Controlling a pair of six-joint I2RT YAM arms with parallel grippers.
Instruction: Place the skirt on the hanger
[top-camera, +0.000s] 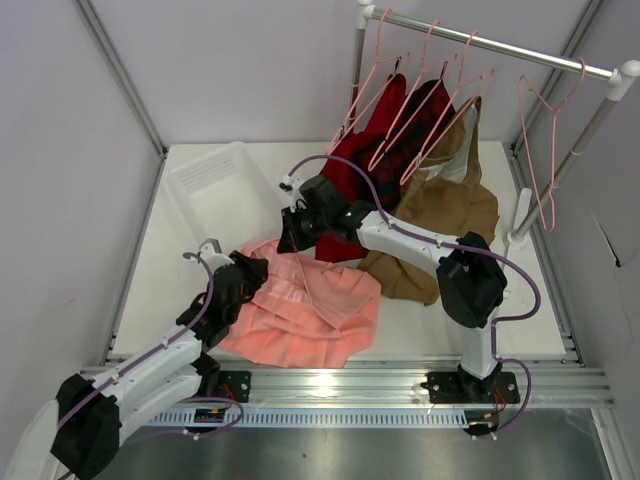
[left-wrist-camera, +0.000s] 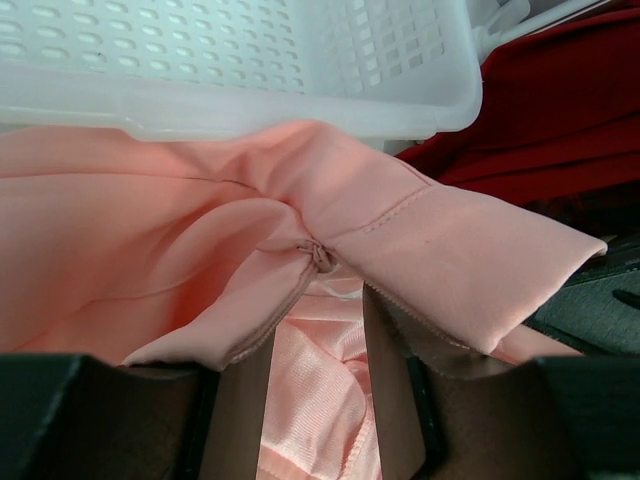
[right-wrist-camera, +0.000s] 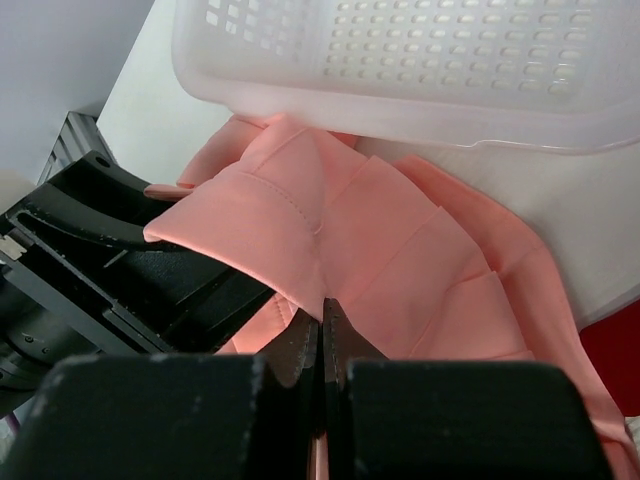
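Saw plain salmon-pink skirt (top-camera: 310, 310); beyond the skirt, noted dark red garment (top-camera: 345, 172), tan-brown garment (top-camera: 455, 210), translucent white basket (top-camera: 205, 178) patterned with holes.

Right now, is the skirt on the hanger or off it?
Off. The skirt lies bunched on the table, while an empty hanger hangs on the rail.

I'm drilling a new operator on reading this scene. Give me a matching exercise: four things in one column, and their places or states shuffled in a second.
Things
1. skirt
2. white basket
3. tan-brown garment
4. right gripper

Places or states
A. on the far left of the table
B. shut, pinching the skirt
C. crumpled on the table near the front edge
D. draped from the rail down onto the table

Pairs: 1-C, 2-A, 3-D, 4-B
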